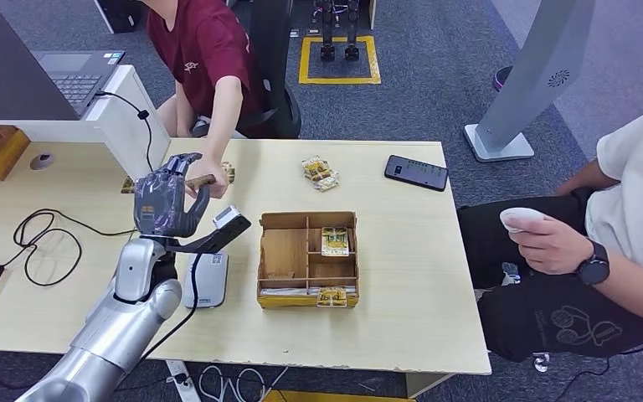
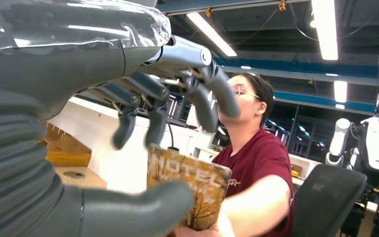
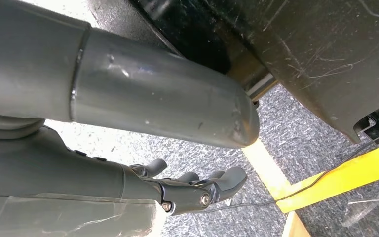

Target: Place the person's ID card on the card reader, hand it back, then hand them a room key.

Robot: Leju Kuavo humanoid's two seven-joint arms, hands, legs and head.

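The room key (image 2: 187, 190), a hotel-print card, is pinched by the left hand (image 1: 165, 205) between thumb and fingers above the bench (image 1: 402, 335), and it's also being gripped by the person's hand (image 1: 203, 180). Looks like a handover. If it's released late it could get tugged or bent; released early, dropped. The right hand (image 3: 192, 190) hangs spread, holding nothing.

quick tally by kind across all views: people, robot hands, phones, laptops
people: 2, person in a red shirt, person in a white shirt
robot hands: 2, left hand, right hand
black flat phone: 1
grey open laptop: 1
total: 6
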